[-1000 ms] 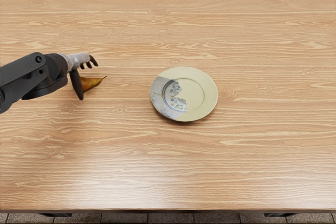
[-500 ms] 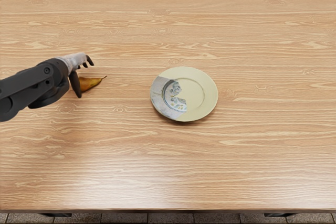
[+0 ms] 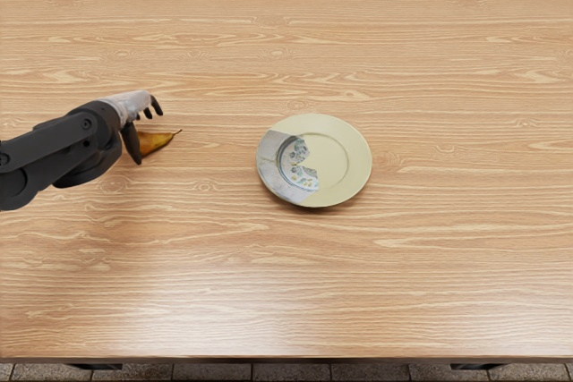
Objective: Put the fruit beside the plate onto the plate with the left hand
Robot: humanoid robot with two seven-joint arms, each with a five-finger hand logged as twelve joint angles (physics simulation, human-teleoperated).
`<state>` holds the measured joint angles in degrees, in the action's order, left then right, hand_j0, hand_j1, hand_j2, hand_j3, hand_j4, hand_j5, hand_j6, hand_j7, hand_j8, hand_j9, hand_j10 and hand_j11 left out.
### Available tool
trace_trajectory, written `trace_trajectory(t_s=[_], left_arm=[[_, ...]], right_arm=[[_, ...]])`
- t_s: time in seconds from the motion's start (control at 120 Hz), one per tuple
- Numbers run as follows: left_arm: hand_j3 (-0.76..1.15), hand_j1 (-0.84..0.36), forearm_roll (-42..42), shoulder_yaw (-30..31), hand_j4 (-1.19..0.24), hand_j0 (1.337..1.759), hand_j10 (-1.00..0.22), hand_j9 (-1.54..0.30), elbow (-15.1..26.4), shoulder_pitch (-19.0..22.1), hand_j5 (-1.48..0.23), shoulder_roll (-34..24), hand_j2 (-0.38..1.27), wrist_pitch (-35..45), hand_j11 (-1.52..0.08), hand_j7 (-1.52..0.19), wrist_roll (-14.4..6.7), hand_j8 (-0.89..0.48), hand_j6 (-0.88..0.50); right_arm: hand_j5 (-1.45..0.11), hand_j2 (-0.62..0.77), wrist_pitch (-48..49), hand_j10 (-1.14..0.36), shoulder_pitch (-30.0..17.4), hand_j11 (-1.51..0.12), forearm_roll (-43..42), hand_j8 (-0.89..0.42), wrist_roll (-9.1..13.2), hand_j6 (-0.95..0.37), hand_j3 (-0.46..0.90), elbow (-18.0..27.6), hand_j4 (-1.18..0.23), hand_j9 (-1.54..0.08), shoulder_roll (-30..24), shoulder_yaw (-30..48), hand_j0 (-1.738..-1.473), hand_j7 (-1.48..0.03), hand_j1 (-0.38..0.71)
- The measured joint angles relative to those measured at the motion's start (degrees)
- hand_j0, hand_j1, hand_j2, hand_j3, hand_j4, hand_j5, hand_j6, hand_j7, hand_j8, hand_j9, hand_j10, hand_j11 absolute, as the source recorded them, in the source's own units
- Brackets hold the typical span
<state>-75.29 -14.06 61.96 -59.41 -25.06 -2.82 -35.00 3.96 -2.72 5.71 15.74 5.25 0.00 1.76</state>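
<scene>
Left hand at the fruit, no grip; fruit is on the table, not on the plate.

I see the left arm coming in from the left edge, with the hand parked over the left end of the fruit. Fingers are loosely bent and released, with bare wood between their dark tips and the fruit. Thumb points toward the near edge and covers the fruit's left end; I can't tell if it touches. The fruit is yellow-brown, lying flat with its pointed end to the right. It sits well left of the plate, clearly apart from it. The plate is round and pale yellow, near mid-table, with a grey shiny patch on its left part.
</scene>
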Motion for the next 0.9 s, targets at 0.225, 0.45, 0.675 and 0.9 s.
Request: trace_trajectory(t_s=[0.225, 0.45, 0.675, 0.9], left_arm=[[0.0, -0.07, -0.01, 0.01, -0.35, 1.658, -0.35, -0.45, 0.0, -0.09, -0.45, 0.28, 0.07, 0.0, -0.45, -0.45, 0.0, -0.35, -0.35], [0.0, -0.1, -0.01, 0.0, -0.38, 1.658, -0.38, -0.49, 0.0, 0.09, -0.49, 0.28, 0.08, 0.0, -0.49, -0.49, 0.0, -0.38, -0.38], [0.0, -0.15, -0.01, 0.0, -0.42, 1.658, -0.42, -0.54, 0.0, 0.34, -0.54, 0.21, 0.09, 0.0, -0.54, -0.54, 0.0, -0.42, -0.42], [0.0, -0.2, 0.02, 0.23, -0.47, 1.658, -0.47, -0.61, 0.0, 0.27, -0.61, 0.19, 0.13, -0.03, -0.61, -0.61, -0.01, -0.47, -0.47]], right_arm=[[0.0, 0.0, 0.0, 0.0, 0.0, 0.0, 0.0, 0.0, 0.0, 0.0, 0.0, -0.05, 0.0, 0.0, 0.0, 0.05, -1.658, 0.0, -0.35], [0.0, 0.0, 0.0, 0.0, 0.0, 0.0, 0.0, 0.0, 0.0, 0.0, 0.0, -0.05, 0.0, 0.0, 0.0, 0.08, -1.658, 0.0, -0.35], [0.0, 0.0, 0.0, 0.0, 0.0, 0.0, 0.0, 0.0, 0.02, 0.0, 0.0, -0.02, 0.0, 0.0, 0.0, 0.02, -1.658, 0.0, -0.35], [0.0, 0.0, 0.0, 0.0, 0.0, 0.0, 0.0, 0.0, 0.07, 0.0, 0.0, 0.02, 0.0, 0.0, 0.0, 0.0, -1.658, 0.0, -0.35]])
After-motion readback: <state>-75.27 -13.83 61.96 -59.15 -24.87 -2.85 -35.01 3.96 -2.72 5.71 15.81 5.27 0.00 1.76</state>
